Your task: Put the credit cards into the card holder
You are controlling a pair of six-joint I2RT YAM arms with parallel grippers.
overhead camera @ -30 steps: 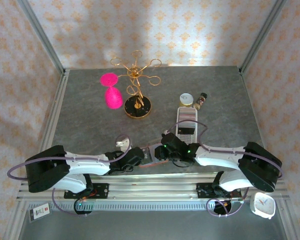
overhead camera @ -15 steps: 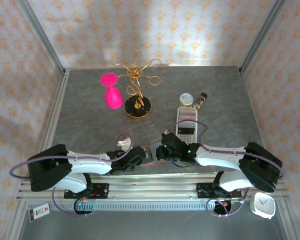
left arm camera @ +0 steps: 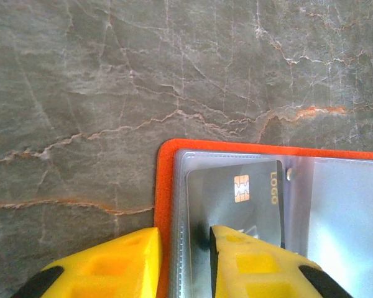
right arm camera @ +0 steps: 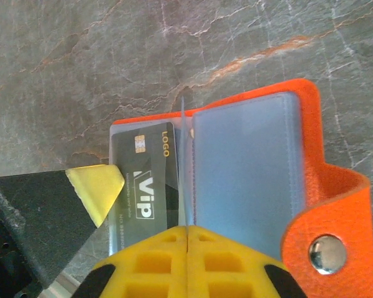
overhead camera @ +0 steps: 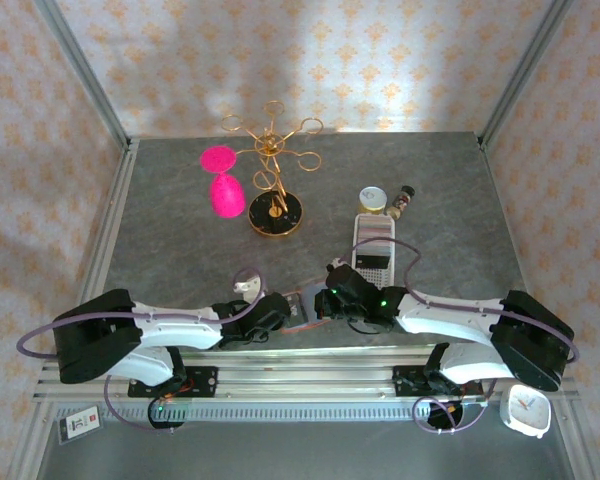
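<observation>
- A dark credit card (right arm camera: 143, 180) with a chip is being kept in the left-hand clear pocket of the card holder (right arm camera: 309, 124). It looks seated there, or nearly so.
- The card holder is being held open and flat on the counter (right arm camera: 81, 56), just ahead of the arm bases and between the two arms, with its snap flap turned outward.
- A thin clear leaf at the holder's spine is being stood on edge and appears to be pinched by the right gripper (right arm camera: 186, 239). Its fingers are being pressed fully together; a second ago they were apart, so this grip is new.
- The left gripper (left arm camera: 183, 239) is being kept partly open. One of its fingers (left arm camera: 236, 254) is being rested over the card's pocket and the other over bare counter, with the orange rim between them. Nothing seems to be clamped, and the gap is slightly wider than a moment ago.
- By this judgement, one card's insertion is being finished, and the next pocket is being opened by the lifted leaf.
- Farther back, a long white slotted tray (overhead camera: 373, 245), a gold rack (overhead camera: 273, 175) and a pink glass (overhead camera: 225, 190) are not being touched.
</observation>
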